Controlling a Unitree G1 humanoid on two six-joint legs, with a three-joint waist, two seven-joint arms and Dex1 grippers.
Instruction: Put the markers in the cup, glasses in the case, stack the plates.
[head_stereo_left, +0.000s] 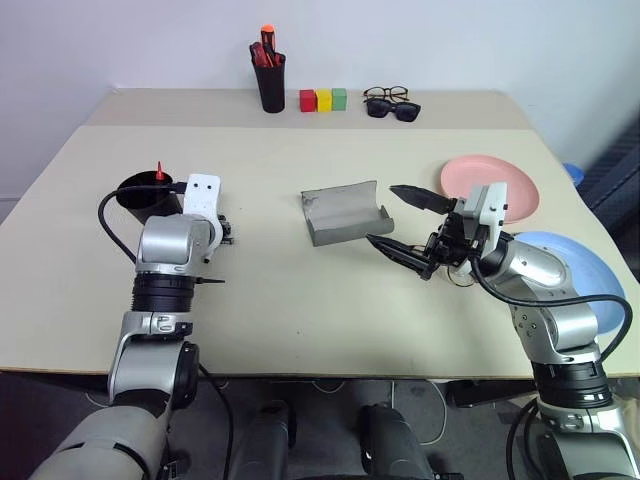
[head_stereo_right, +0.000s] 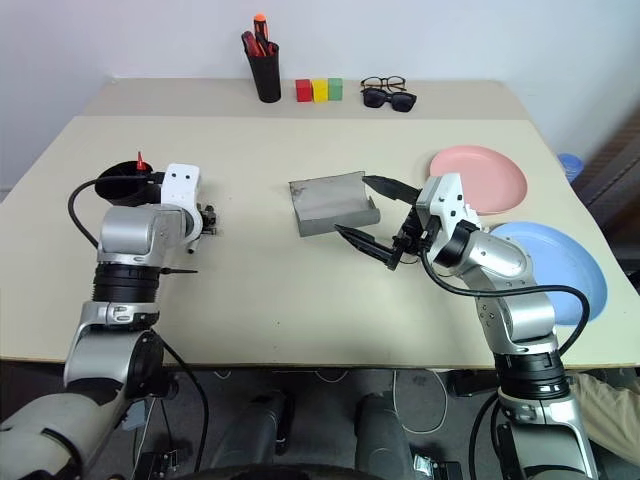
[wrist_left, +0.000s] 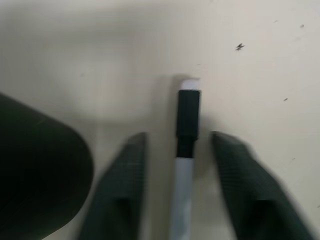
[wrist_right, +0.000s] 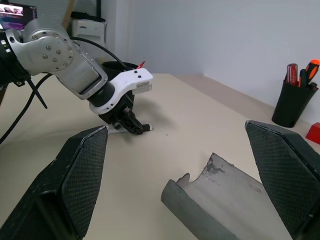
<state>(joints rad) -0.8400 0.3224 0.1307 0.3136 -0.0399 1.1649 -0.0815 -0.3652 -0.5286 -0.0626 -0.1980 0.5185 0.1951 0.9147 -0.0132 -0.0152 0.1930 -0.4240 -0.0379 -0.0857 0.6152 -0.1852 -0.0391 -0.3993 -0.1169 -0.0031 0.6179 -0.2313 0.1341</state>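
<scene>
A white marker with a black cap (wrist_left: 188, 115) lies on the table. My left gripper (wrist_left: 177, 137) is open and tilted down over it, one finger on each side, with a small gap showing at both. The black cup (head_stereo_left: 140, 197) stands just beside that gripper, and a red marker (head_stereo_left: 158, 172) sticks up from it. The grey case (head_stereo_left: 345, 212) lies open at mid-table. My right gripper (head_stereo_left: 381, 214) hovers wide open and empty at the case's right end. To the right lie the pink plate (head_stereo_left: 500, 180) and the blue plate (head_stereo_left: 585, 275), side by side. Thin wire loops (head_stereo_left: 458, 274) under my right wrist may be the glasses.
At the back edge stand a black pen holder (head_stereo_left: 270, 75) with red and orange-handled tools and a row of red, yellow and green blocks (head_stereo_left: 323, 99). A black-framed pair of glasses and sunglasses (head_stereo_left: 392, 103) lie beside the blocks. My right forearm reaches over the blue plate.
</scene>
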